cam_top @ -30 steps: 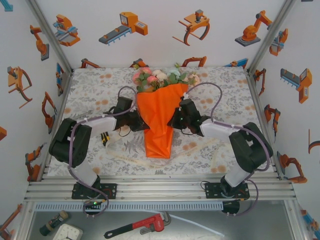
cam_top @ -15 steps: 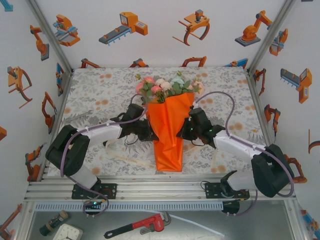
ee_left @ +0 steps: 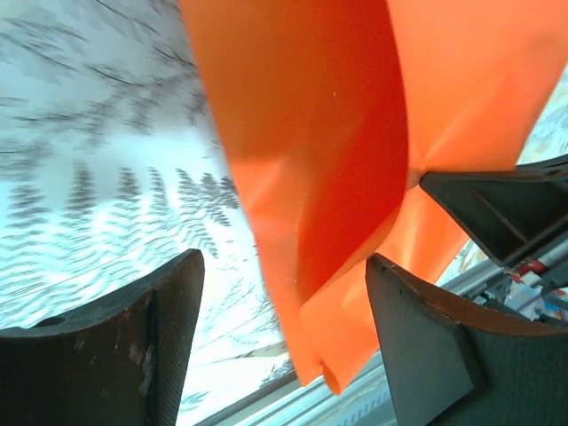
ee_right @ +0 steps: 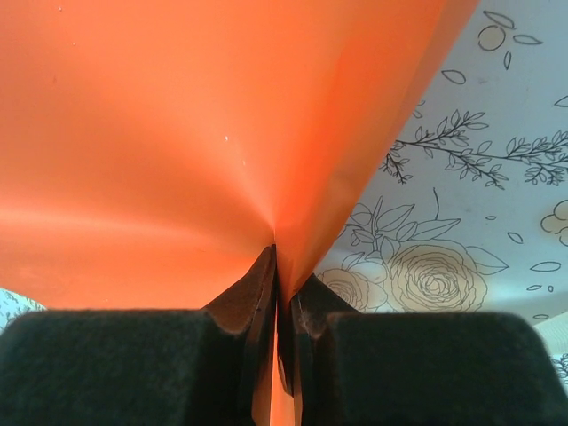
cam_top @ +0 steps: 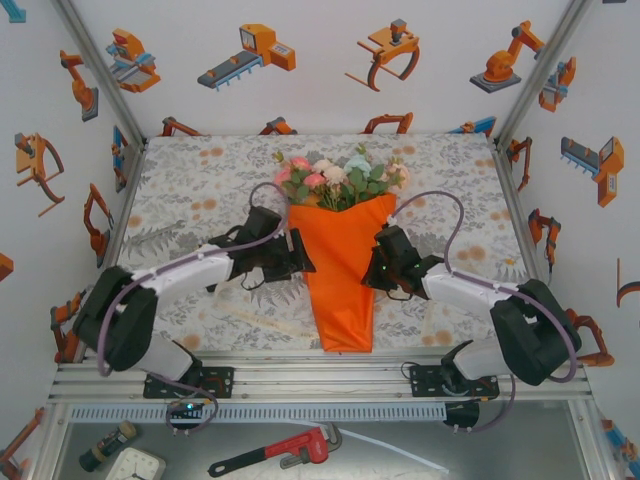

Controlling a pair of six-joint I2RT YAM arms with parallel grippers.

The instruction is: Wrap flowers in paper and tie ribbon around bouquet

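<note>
Top: flowers (cam_top: pixel 335 180) poke from smooth, stiff paper (cam_top: pixel 345 270) rolled into a cone, centre of the table (cam_top: pixel 190 200). Floppy cream ribbon (cam_top: pixel 265 322) lies loose beside it, not yet tied.
Left wrist: left gripper (ee_left: pixel 284 266) spread, a paper fold between its fingers, unclamped.
Right wrist: right gripper (ee_right: pixel 277 266) pinched on the paper's edge, likely keeping the cone from unrolling.

Top view high, looking down; wrist views close; shared: paper (cam_top: pixel 345 270).
</note>
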